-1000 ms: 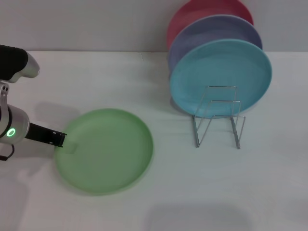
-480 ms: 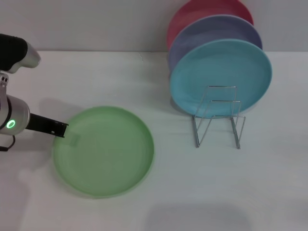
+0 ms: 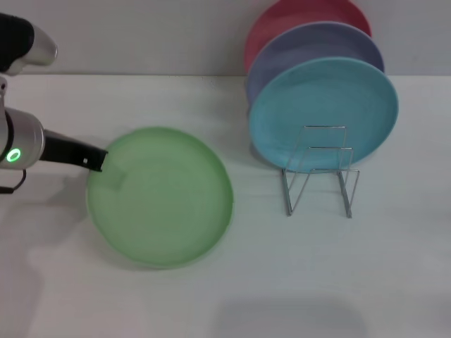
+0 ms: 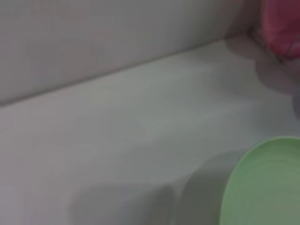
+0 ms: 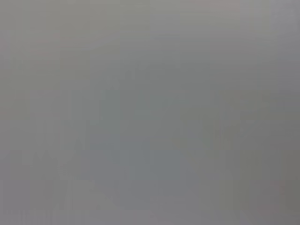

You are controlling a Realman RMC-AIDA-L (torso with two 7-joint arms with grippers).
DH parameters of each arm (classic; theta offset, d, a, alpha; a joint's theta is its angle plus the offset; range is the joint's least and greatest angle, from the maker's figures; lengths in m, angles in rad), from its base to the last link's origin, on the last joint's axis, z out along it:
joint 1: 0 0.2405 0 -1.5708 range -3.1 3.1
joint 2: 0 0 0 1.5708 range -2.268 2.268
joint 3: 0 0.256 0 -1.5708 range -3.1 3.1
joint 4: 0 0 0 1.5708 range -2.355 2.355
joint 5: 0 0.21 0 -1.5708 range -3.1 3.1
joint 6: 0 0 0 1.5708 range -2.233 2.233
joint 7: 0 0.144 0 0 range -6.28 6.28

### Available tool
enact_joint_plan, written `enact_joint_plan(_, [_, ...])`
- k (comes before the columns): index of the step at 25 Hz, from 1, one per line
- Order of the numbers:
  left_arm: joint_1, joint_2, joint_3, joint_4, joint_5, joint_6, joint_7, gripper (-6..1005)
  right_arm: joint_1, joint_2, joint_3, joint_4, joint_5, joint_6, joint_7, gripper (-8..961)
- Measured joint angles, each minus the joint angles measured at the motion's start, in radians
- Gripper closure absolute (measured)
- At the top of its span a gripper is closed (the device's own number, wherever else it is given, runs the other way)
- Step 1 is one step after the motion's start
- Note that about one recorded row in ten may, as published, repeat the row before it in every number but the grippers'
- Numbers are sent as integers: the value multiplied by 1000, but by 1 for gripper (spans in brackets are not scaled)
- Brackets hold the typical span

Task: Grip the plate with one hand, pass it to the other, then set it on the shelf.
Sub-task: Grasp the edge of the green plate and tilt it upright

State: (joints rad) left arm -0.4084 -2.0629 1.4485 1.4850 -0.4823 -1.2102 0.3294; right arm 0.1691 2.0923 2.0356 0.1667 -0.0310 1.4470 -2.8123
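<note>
The light-green plate [image 3: 161,197] hangs a little above the white table at the left of the head view, casting a shadow beneath. My left gripper [image 3: 100,165], slim black fingers on a silver-grey wrist, is shut on the plate's left rim. The plate's edge also shows in the left wrist view [image 4: 267,187]. The silver wire shelf [image 3: 317,172] stands to the right, and its front loops hold nothing. My right gripper is out of view, and the right wrist view shows only plain grey.
A turquoise plate [image 3: 324,113], a lavender plate [image 3: 313,49] and a pink plate [image 3: 299,17] stand upright in the back of the shelf. The pink plate shows in the left wrist view [image 4: 281,23]. A grey wall runs behind the table [image 3: 282,282].
My left gripper has risen and moved away from me and a little right, with the green plate in it. The plate has come up off the table.
</note>
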Motion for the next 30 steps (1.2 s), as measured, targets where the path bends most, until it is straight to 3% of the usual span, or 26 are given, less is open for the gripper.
enact_joint_plan(12, [53,0,-2,207,0,-13,9,976,1,0,-21,1,-8,90,29,124])
enact_joint_plan(22, [72,-1,4,275,-1,8,11,970,-11,0,-37,6,-3,194,106,124])
enact_joint_plan(30, [81,-2,13,282,5,63,13,966,-27,-10,-81,162,-65,237,207,124])
